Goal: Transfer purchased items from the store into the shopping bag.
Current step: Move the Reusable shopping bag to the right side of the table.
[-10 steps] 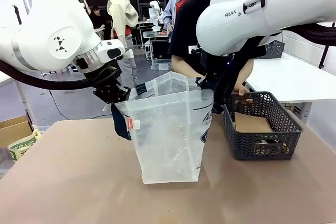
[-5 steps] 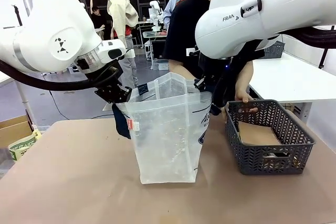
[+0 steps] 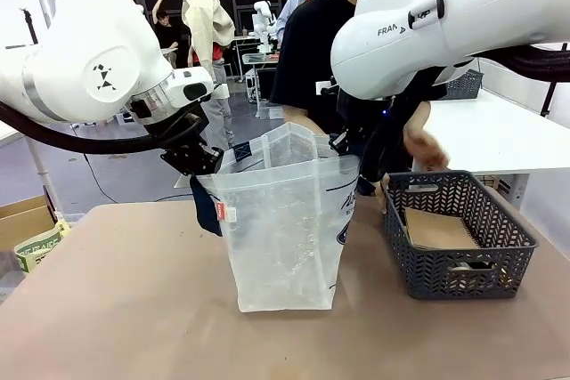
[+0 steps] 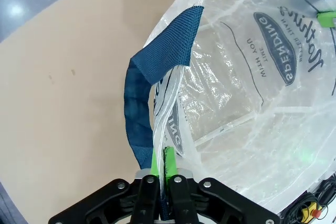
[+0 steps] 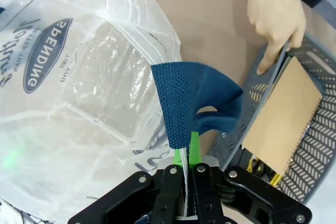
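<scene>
The shopping bag (image 3: 287, 224), clear plastic with navy lettering, stands upright and open at the table's middle. My left gripper (image 3: 199, 166) is shut on its left rim beside a navy handle (image 4: 140, 109); its green pads (image 4: 155, 157) pinch the plastic. My right gripper (image 3: 353, 145) is shut on the opposite rim, with the other navy handle (image 5: 195, 94) folded over its pads (image 5: 193, 146). The store (image 3: 460, 236), a dark grey lattice basket, sits just right of the bag and holds a flat brown item (image 3: 436, 229). A person's hand (image 3: 424, 145) hovers at its far rim.
The brown table (image 3: 116, 309) has free room in front and to the left of the bag. A cardboard box with green print (image 3: 32, 243) sits off the table's left edge. A white table (image 3: 499, 131) stands behind the basket. The person stands across the table.
The person slid the basket a little to the right and toward me, then lifted the hand off its far rim. Both grippers and the bag stayed put.
</scene>
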